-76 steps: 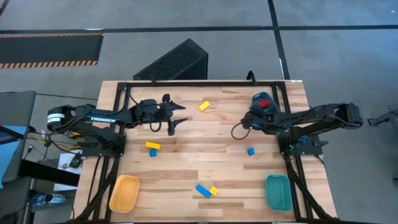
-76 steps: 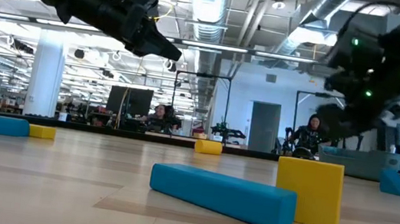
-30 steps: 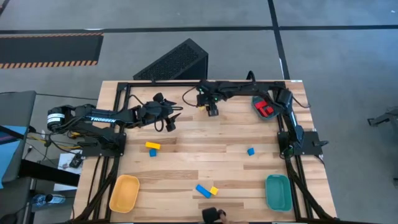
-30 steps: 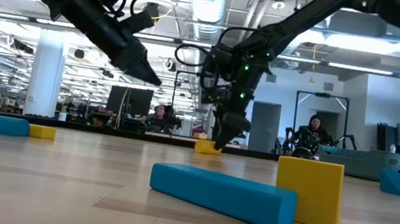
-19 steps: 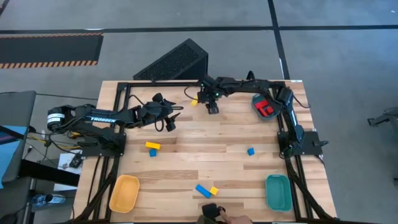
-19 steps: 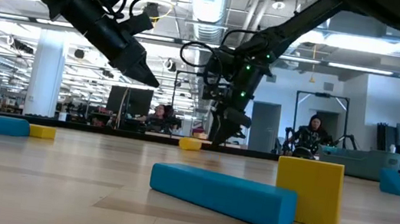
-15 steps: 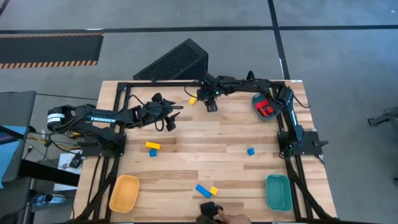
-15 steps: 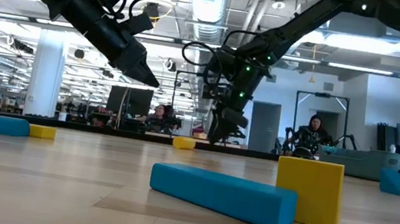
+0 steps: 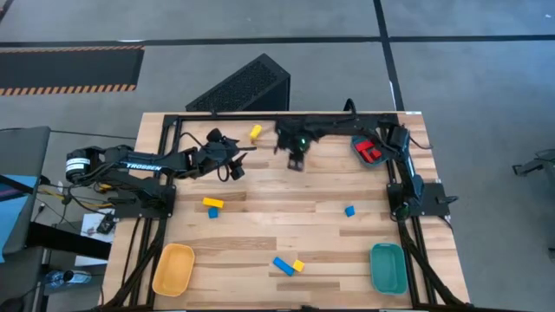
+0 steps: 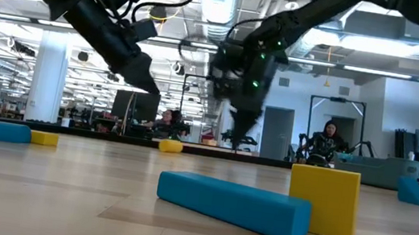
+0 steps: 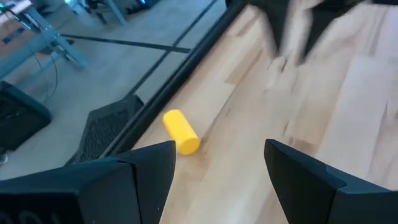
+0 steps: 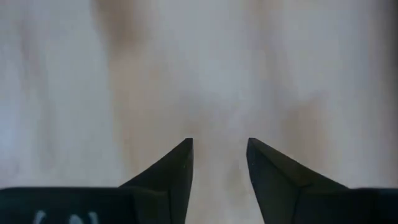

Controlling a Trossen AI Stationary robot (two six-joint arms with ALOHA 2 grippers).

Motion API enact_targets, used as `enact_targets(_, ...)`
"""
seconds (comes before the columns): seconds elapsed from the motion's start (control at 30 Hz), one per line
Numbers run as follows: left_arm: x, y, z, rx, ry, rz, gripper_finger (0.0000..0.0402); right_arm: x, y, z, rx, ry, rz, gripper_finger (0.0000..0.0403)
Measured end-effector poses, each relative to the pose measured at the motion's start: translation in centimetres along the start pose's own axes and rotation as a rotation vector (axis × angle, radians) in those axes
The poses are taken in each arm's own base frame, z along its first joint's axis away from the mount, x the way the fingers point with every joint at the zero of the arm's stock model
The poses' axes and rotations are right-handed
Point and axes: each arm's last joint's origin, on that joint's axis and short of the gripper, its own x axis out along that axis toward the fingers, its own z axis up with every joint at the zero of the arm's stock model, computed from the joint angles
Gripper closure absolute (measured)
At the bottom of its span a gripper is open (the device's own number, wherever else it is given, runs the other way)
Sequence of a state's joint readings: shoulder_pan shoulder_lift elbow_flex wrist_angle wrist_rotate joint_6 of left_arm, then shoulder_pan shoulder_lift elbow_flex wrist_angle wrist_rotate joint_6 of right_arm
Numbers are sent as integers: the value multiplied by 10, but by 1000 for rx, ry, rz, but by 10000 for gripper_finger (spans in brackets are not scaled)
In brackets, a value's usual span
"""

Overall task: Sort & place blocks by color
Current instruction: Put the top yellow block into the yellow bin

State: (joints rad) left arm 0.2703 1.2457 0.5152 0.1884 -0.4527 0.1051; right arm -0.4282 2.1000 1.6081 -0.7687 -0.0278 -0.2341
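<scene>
A yellow block point(image 9: 255, 132) lies on the wood near the table's far edge; it also shows in the left wrist view point(image 11: 181, 131) and the low view point(image 10: 171, 146). My left gripper point(image 9: 238, 162) is open and empty, just left and near of it, fingers pointing at it point(image 11: 217, 146). My right gripper point(image 9: 296, 163) reaches in along the far edge, hangs open and empty over bare wood point(image 12: 219, 142), right of the block. A yellow bar point(image 9: 212, 203) and a blue cube point(image 9: 212, 212) lie at mid left, a blue cube point(image 9: 349, 211) at mid right, and a blue bar point(image 9: 283, 266) with a yellow cube point(image 9: 298, 265) near the front.
A teal tray point(image 9: 357, 143) holding red blocks point(image 9: 373, 152) sits at the far right. A yellow oval tray point(image 9: 173, 269) stands at the near left corner, a second teal tray point(image 9: 388, 267) at the near right. A black frame point(image 9: 173, 130) borders the table.
The yellow block has slid along the wood toward the table's left and far edge, away from my right gripper, which stood over it a second ago. My right gripper has come a little toward the near edge. A hand at the near edge has gone from view.
</scene>
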Motion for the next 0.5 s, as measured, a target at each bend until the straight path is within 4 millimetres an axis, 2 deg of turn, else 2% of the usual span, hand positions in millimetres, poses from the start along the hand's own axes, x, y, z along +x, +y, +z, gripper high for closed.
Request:
enact_targets(0.1, 0, 0, -3, 14, 26, 1, 166, 11, 26, -24, 8, 149, 13, 259)
enact_targets(0.27, 0, 0, -4, 21, 38, 1, 166, 1, 58, -53, -61, 162, 30, 293)
enact_targets(0.33, 0, 0, -4, 7, 39, 1, 166, -3, 61, -61, -51, 121, 10, 301)
enact_targets(0.5, 0, 1, -3, -30, 35, 42, 166, -27, 50, -51, 69, -165, -65, 305)
